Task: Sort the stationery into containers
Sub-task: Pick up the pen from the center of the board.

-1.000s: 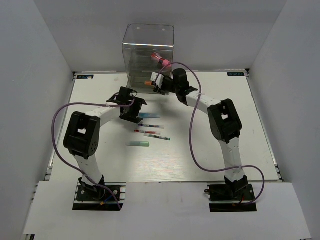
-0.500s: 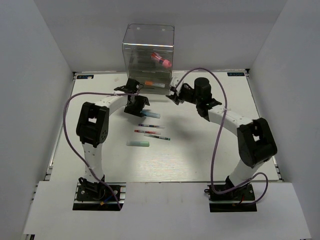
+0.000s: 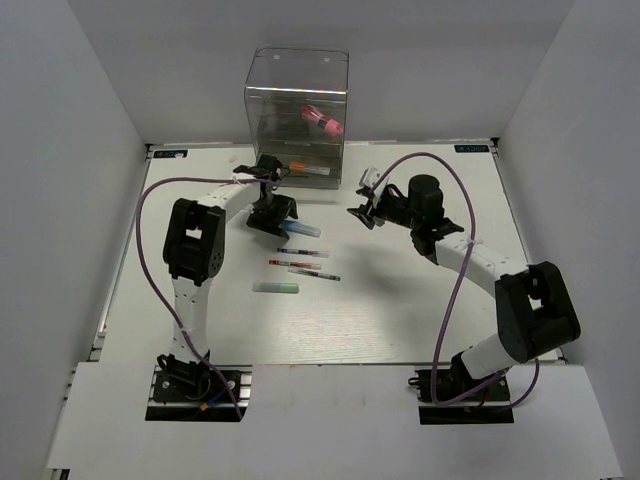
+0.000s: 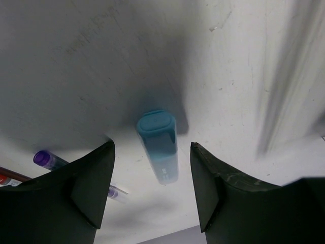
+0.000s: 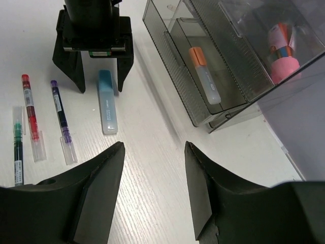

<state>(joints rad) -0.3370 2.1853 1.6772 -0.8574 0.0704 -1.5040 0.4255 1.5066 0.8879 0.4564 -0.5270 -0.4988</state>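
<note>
Table (image 3: 420, 300): white; the loose stationery lies left of centre, nearer than the box.

Containers (image 3: 297, 100): tall clear box at the far edge, with its lower dark drawer pulled open toward the arms.

Left gripper (image 3: 272, 213): jaws spread and empty. It stands just near of the box and straddles the left end of the blue bar, one finger on each side. Whether the fingers touch the bar I cannot tell.

Right gripper (image 5: 153, 147): spread wide with nothing between the fingers, right of the box and well apart from the bar. The left arm is plainly the nearer.

Pink tube (image 5: 284, 68): already inside the box's upper level.

Blue bar (image 4: 157, 147): flat on the table. Its long axis runs left-right and crosses the jaw gap squarely, with the darker cap end pointing left into the left gripper and the pale end pointing right. In my judgement a straight closing would catch its narrow sides.

Green bar (image 3: 276, 287): nearest of all and lying left-right.

Pens (image 3: 297, 264): three, roughly parallel, between the two bars.

Orange marker (image 5: 203, 76): in the open drawer.
</note>
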